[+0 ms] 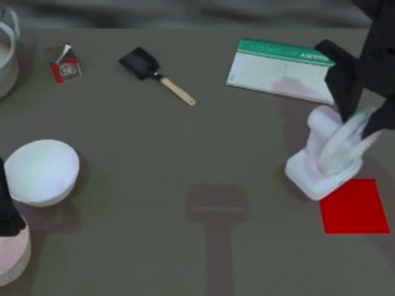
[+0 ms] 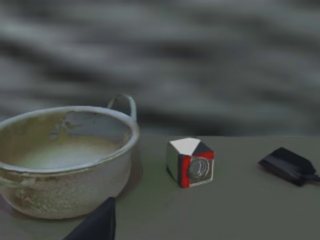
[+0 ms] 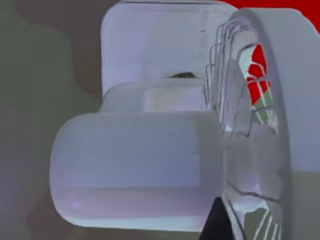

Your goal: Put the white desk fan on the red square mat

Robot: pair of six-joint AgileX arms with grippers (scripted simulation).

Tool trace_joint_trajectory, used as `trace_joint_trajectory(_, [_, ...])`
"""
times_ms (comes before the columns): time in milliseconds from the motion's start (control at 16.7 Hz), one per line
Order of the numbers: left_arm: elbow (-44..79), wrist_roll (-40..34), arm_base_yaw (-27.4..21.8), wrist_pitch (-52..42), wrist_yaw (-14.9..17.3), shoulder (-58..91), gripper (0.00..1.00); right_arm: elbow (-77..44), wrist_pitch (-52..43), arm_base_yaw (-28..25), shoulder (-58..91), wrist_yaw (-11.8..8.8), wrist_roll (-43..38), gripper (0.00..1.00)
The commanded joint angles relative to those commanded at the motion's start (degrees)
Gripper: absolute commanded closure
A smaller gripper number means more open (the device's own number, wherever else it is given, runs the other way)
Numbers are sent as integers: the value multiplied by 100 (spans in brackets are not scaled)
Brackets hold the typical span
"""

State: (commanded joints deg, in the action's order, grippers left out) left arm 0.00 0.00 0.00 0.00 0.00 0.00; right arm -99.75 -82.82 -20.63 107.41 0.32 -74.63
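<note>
The white desk fan (image 1: 321,161) is at the table's right, its rounded base (image 1: 303,172) beside the upper left corner of the red square mat (image 1: 355,206) and its cage leaning toward the mat. My right gripper (image 1: 358,117) reaches down from the back right, straddles the fan's head, and is shut on it. In the right wrist view the motor housing (image 3: 135,167) fills the frame. One dark fingertip (image 3: 215,222) sits between housing and cage, and the mat (image 3: 270,6) shows beyond the base. My left gripper (image 1: 6,203) is parked at the left edge, open.
A round white bowl (image 1: 42,171) sits at the left. At the back are a metal pot (image 1: 6,58), a red-and-white carton (image 1: 65,63), a black brush with a wooden handle (image 1: 154,74) and a green-and-white booklet (image 1: 281,69) just behind the fan.
</note>
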Motion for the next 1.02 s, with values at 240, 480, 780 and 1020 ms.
trace_joint_trajectory(240, [0, 0, 0, 0, 0, 0, 0, 793, 205, 220, -630, -1, -1947, 100])
trace_joint_trajectory(480, [0, 0, 0, 0, 0, 0, 0, 1338, 324, 365, -1023, -1, -2979, 100])
trace_joint_trajectory(780, [0, 0, 0, 0, 0, 0, 0, 1423, 338, 386, -1080, 0, -3125, 100])
trace_joint_trajectory(1020, [0, 0, 0, 0, 0, 0, 0, 1626, 572, 367, -1048, 4, -3113, 100])
